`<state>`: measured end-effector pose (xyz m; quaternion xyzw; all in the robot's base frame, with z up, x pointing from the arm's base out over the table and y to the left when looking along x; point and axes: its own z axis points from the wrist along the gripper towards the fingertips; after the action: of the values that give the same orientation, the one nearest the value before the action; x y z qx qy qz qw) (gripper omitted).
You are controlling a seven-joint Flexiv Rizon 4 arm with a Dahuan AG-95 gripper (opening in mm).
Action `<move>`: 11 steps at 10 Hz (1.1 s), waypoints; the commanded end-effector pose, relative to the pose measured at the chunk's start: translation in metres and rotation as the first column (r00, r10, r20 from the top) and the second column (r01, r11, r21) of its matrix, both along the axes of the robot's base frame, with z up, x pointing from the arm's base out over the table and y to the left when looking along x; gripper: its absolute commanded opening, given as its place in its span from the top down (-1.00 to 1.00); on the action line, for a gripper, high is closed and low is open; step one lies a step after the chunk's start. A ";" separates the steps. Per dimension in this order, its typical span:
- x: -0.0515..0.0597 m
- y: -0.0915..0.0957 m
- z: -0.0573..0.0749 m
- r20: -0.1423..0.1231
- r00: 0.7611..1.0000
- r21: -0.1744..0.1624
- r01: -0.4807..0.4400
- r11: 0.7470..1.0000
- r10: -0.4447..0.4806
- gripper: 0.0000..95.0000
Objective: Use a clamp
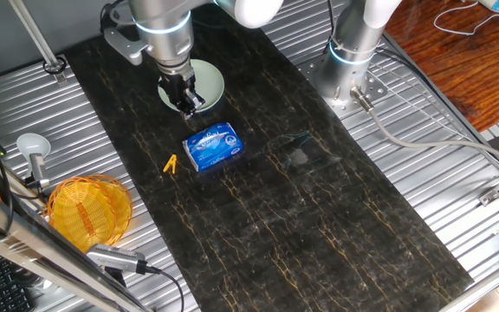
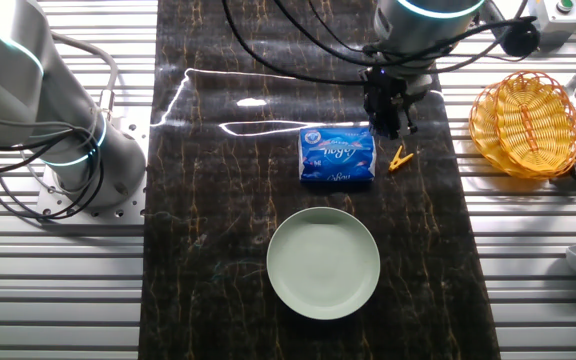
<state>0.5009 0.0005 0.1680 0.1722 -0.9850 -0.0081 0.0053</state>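
Note:
The clamp is a tiny yellow-orange V-shaped clip lying on the dark mat, just beside the blue packet. In the other fixed view the clamp lies right of the blue packet. My gripper hangs above the mat with its fingers pointing down and holds nothing. In the other fixed view my gripper hovers just behind the clamp, apart from it. Its fingers stand a little apart.
A pale green plate lies on the mat beyond the packet, also seen in the other fixed view. An orange wicker basket stands off the mat on the metal slats. A second arm's base stands at the mat's edge.

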 end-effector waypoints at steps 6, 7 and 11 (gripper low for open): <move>0.004 0.007 -0.008 -0.001 0.993 0.009 -0.119 0.993 0.119 1.00; 0.009 0.007 -0.015 0.004 0.980 0.014 -0.198 0.980 0.198 0.60; 0.042 0.010 -0.052 0.005 0.961 0.005 -0.276 0.961 0.276 0.20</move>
<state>0.5328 0.0086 0.1257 0.2979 -0.9545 -0.0113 0.0003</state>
